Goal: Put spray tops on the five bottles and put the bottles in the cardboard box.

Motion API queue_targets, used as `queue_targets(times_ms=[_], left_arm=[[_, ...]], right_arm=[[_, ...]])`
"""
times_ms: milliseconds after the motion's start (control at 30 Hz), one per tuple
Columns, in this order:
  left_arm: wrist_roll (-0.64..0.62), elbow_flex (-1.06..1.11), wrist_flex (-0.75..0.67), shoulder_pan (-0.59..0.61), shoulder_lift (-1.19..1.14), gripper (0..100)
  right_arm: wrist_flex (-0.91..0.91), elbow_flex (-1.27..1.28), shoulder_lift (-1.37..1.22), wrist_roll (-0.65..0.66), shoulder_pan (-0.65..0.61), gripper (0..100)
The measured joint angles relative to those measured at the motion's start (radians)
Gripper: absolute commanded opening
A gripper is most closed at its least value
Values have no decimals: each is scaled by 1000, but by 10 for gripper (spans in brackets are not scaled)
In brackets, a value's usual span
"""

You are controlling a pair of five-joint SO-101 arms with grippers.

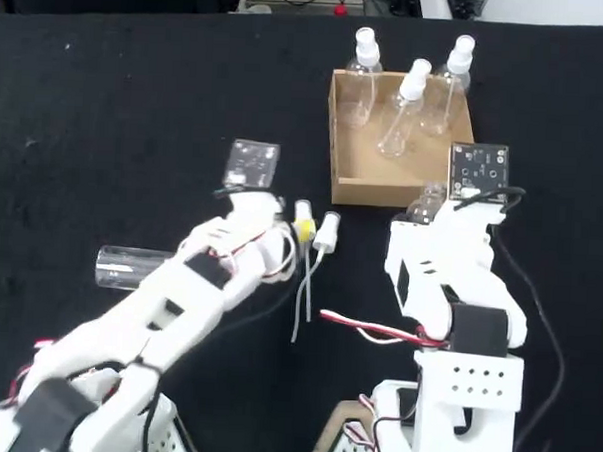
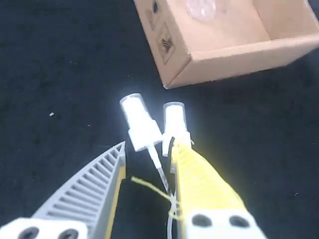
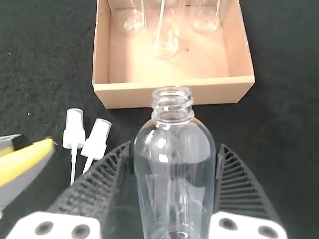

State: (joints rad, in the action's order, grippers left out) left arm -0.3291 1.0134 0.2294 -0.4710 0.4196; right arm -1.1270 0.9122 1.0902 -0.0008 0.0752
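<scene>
My right gripper [image 3: 173,152] is shut on a clear uncapped bottle [image 3: 174,164], holding it upright just in front of the cardboard box [image 3: 172,92]. In the high view this bottle [image 1: 428,200] stands by the box's [image 1: 337,138] near wall. Three bottles with spray tops [image 1: 407,101] stand inside the box. Two loose spray tops [image 2: 137,122] [image 2: 174,119] lie side by side on the black table. My left gripper [image 2: 148,147] is open over them, the grey finger [image 2: 94,184] beside one top and the yellow finger [image 2: 199,184] above the other. Another uncapped bottle [image 1: 130,267] lies on its side at the left.
The black cloth [image 1: 136,109] covers the whole table. Both arms' bases and loose cables [image 1: 377,331] crowd the near edge. The two spray tops [image 1: 316,232] lie between the arms, close to the box's near left corner.
</scene>
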Motion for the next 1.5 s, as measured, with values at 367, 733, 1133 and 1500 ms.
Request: queue_targets(times_ms=[367, 733, 1133, 1500], left_arm=[[18, -252, 0, -41, -373, 149], [-97, -267, 0, 9, -390, 223], [-107, -270, -8, 9, -439, 220], [-109, -331, 58, 23, -483, 220]], right_arm=[[0, 18, 0, 0, 0, 198], [0, 18, 0, 0, 0, 198], [0, 18, 0, 0, 0, 198], [0, 18, 0, 0, 0, 198]])
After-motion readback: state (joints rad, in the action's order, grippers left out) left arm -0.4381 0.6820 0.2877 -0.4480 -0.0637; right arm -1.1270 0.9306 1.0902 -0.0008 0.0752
